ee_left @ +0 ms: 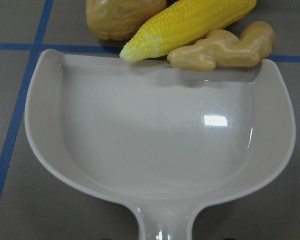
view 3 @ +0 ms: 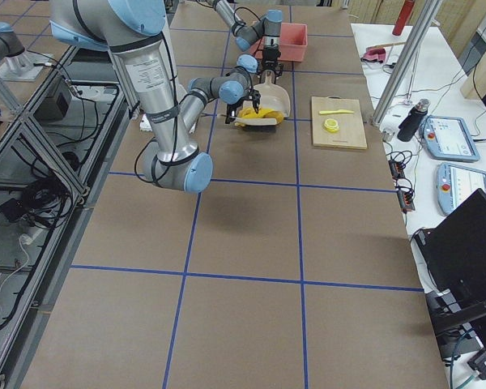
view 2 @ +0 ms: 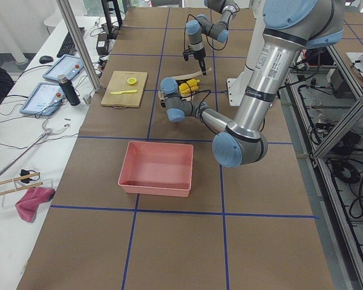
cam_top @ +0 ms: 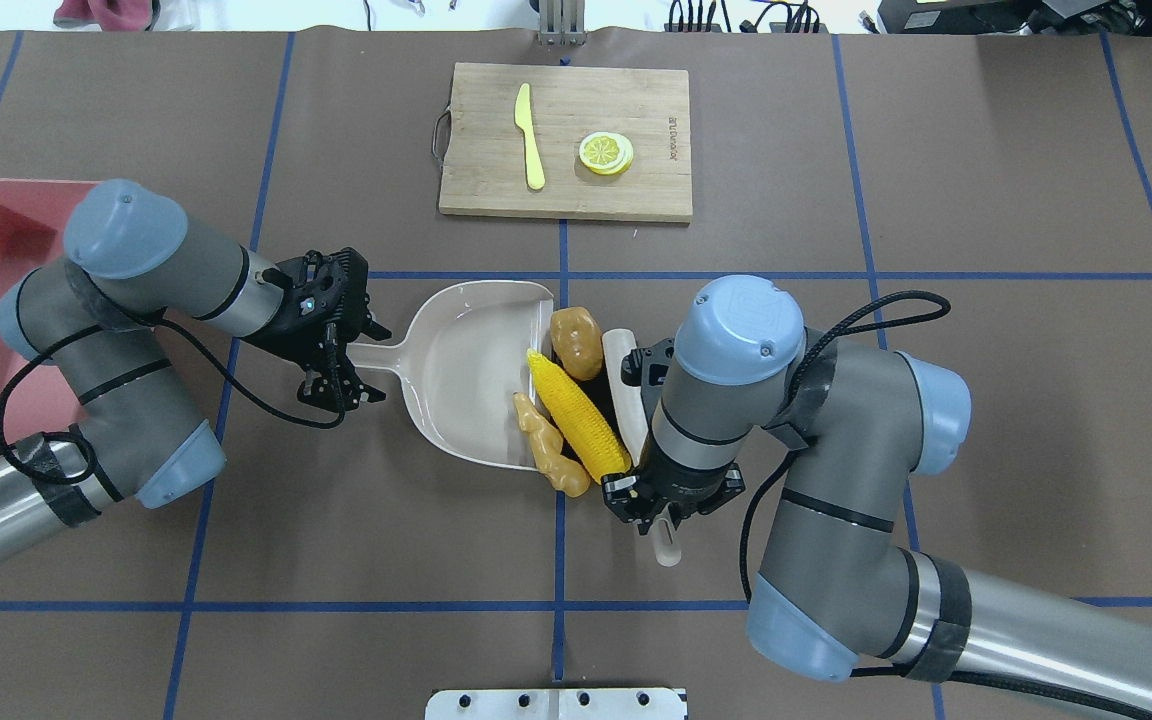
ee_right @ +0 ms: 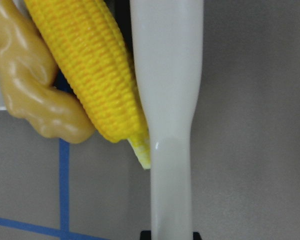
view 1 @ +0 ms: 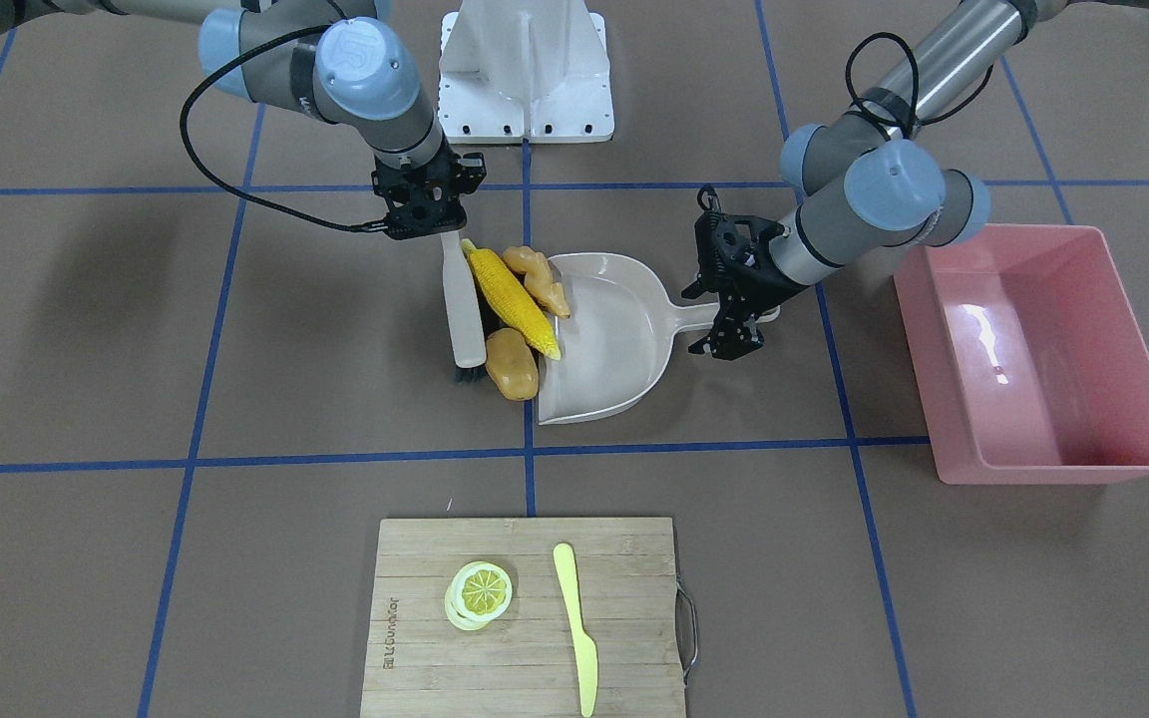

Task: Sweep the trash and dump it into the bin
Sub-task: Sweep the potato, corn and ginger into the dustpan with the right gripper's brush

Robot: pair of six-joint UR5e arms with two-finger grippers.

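**Brown taped table: toy food bunched at the dustpan's lip**

Matte brown paper (cam_top: 936,150) covers the table, ruled into squares by blue tape. Nearest the robot sits its white metal base plate (cam_top: 556,703). Just ahead, the right gripper (view 1: 440,227) points down, its jaws narrowed tight on the end of a hand brush (view 1: 462,299). The brush has a smooth, glossy white handle that widens into a flat paddle, with short black bristles (view 1: 466,374) beneath its far end. The paddle lies lengthwise against the corn cob (cam_top: 578,412), a tapered bright-yellow cylinder of pebbled kernel rows. On the cob's other side, touching it, is the ginger root (cam_top: 548,447), tan, shiny and knobbly, resting across the dustpan's open lip. The potato (cam_top: 576,342), a rounded orange-brown lump with faintly wrinkled skin, sits on the paper just outside the lip. It is beside the cob's pale pointed tip, which reaches the edge.

The dustpan (cam_top: 466,370) is glossy beige plastic, a shallow scoop with a straight mouth, a curved back wall and a stubby handle (cam_top: 376,352). The left gripper (cam_top: 371,362) points down at that handle with a finger on either side; the jaws are wide open and do not pinch it. Well apart, at the robot's left end, stands the bin (view 1: 1053,471), a deep pink rectangular tub with shiny walls and a rimmed edge.

Farthest out lies a bamboo cutting board (cam_top: 656,190) with a wire handle (cam_top: 439,135). It bears a round lemon slice (cam_top: 605,153) and a pale yellow plastic knife (cam_top: 530,140), apart from each other.
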